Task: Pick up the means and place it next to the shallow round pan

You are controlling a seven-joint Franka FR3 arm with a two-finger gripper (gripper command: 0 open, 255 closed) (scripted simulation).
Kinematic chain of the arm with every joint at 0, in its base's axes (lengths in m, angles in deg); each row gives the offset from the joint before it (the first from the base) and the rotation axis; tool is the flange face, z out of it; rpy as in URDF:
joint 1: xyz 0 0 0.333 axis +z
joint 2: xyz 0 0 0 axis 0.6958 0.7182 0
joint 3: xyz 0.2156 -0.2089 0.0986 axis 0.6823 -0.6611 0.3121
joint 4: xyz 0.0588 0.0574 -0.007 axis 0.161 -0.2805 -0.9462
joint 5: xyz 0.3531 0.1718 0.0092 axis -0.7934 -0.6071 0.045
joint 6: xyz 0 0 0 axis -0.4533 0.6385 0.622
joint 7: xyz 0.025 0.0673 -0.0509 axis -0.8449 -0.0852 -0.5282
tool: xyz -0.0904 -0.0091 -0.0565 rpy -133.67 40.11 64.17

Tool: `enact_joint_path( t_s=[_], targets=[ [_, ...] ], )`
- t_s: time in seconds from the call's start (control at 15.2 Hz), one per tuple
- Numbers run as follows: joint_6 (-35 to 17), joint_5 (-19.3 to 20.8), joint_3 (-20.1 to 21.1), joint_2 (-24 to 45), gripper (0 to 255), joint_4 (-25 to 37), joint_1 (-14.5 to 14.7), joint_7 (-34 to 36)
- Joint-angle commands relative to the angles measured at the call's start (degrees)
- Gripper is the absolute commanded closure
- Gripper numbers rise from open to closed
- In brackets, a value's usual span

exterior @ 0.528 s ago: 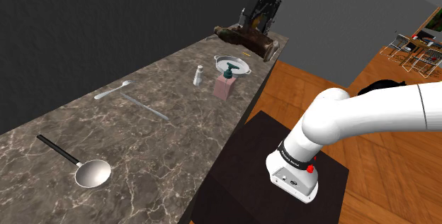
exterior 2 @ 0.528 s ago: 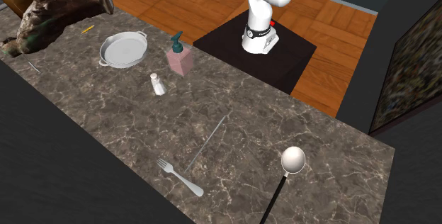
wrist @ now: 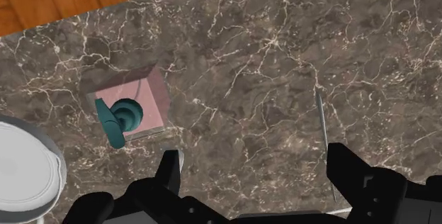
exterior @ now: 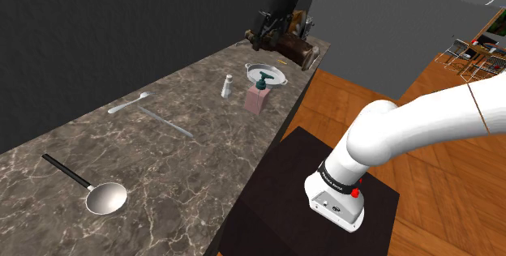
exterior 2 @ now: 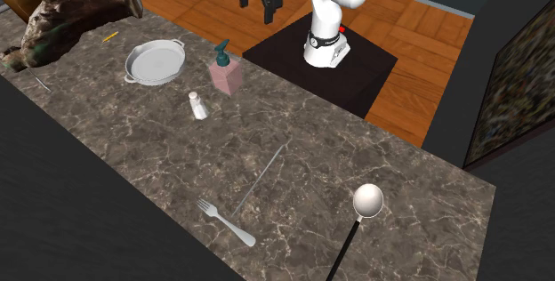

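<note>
Remote desk, kitchen counter (exterior 2: 374, 146): my gripper (exterior 2: 258, 8) hangs high above the marble, fingers spread wide and nothing between them; beneath it stand the pink soap dispenser (wrist: 131, 109) and, near it, the small white shaker (exterior 2: 197, 106) — the piece I take the task to mean, though its wording leaves me unsure; the shallow round pan (exterior 2: 153, 61) sits close by. Risks, as I judge them: an off-centre descent could catch the dispenser's teal pump and tip it; a finger landing on the shaker's cap, not astride it, could topple it — perhaps against the pan; the thin rod (wrist: 323, 130) lies apart.
</note>
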Motion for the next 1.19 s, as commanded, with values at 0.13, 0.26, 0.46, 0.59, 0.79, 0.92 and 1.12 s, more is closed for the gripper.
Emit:
enact_joint_path(
  t_s=[0.13, 0.26, 0.46, 0.59, 0.79, 0.92, 1.12],
  targets=[
    [-5.22, -0.55, 2.42, 6.67, 0, 0.41, 1.06, 1.10],
    [-7.79, -0.60, 3.57, 10.33, 0, 0.93, 1.50, 1.63],
    [-11.39, -0.38, 5.25, 16.08, 0, 2.20, 2.10, 2.53],
    [-13.61, -0.01, 6.35, 20.05, 0, 3.36, 2.46, 3.21],
    [-16.61, 0.92, 7.90, 26.20, 0, 5.57, 3.00, 4.40],
    [-18.36, 1.81, 8.83, 30.40, 0, 7.34, 3.41, 5.30],
    [-20.59, 3.51, 10.01, 36.82, 0, 10.46, 4.15, 6.80]
  ],
)
